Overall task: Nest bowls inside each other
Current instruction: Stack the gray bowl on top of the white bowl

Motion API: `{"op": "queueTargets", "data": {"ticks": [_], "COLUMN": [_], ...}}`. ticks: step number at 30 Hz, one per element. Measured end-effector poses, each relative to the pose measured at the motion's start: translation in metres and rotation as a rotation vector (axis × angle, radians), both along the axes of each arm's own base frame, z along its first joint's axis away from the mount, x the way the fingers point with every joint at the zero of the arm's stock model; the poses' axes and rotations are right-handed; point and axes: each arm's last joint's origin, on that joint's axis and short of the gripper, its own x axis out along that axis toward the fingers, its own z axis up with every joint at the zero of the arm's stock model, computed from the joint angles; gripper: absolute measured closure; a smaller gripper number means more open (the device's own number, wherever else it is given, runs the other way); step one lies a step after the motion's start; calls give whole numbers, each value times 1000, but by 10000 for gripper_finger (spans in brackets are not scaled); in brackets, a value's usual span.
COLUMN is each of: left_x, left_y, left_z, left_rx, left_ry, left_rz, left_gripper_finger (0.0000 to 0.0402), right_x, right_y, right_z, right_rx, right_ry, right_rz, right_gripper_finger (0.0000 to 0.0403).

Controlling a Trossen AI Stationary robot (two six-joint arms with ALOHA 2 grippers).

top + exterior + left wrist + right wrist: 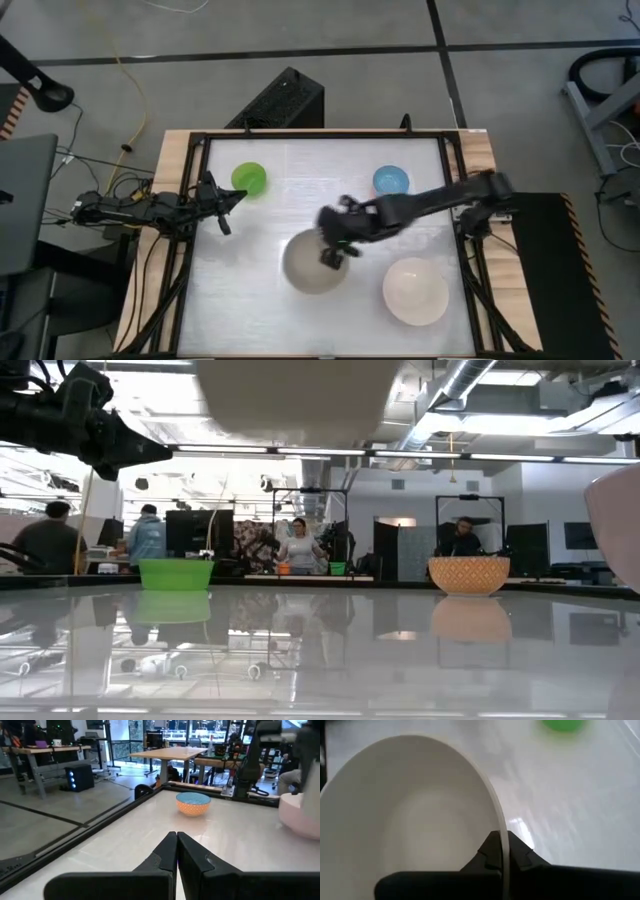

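My right gripper [333, 255] is shut on the rim of the larger beige-grey bowl [312, 268], which hangs above the table's middle; the low view shows the bowl's underside [290, 395] high over the tabletop. The white-cream bowl [415, 291] rests on its base near the right front. The small green bowl [249, 178] stands at the far left and the small blue bowl [391, 181] at the far right. My left gripper [226, 207] waits shut and level at the table's left edge, holding nothing. My right gripper pinches the beige-grey bowl's rim [503, 832] with one finger inside the bowl and one outside. It grips the rim on the bowl's right, far side. The fingers slant down from the table's right. The bowl is lifted clear of the table, its opening up.
A dark frame [455, 180] runs round the white tabletop. A black box [280, 100] stands on the floor beyond the far edge. People and desks show in the room behind the table. Bare tabletop lies between the green and blue bowls.
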Motion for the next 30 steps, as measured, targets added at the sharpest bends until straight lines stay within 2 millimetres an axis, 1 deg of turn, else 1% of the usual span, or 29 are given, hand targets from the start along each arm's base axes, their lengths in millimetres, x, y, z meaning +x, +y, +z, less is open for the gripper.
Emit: {"op": "queueTargets", "data": {"ticks": [3,7,11,14,16,20,23,30], "left_x": [0,0,0,0,0,0,0,0], "left_y": [0,0,0,0,0,0,0,0], "left_z": [0,0,0,0,0,1,1,1], "left_rx": [-11,-12,-20,-41,-65,-99,-107,-111], "left_ry": [-5,-8,-9,-19,-32,-61,-62,-58], "left_rz": [-7,-7,-7,-8,-9,-11,-11,-2], "left_gripper_finger": [401,401,401,401,401,401,401,401], "right_x": [-53,-115,-167,-197,-212,-233,-242,-256], "right_y": [7,22,33,39,41,46,50,64], "right_z": [4,-5,-15,-22,-26,-33,-39,-55], "right_rx": [78,179,279,338,361,357,347,309], "right_ry": [-45,-88,-109,-74,-45,23,59,183], "right_rz": [-115,-193,-254,-283,-298,-344,-407,-514], "right_gripper_finger": [395,395,396,396,396,396,396,396]}}
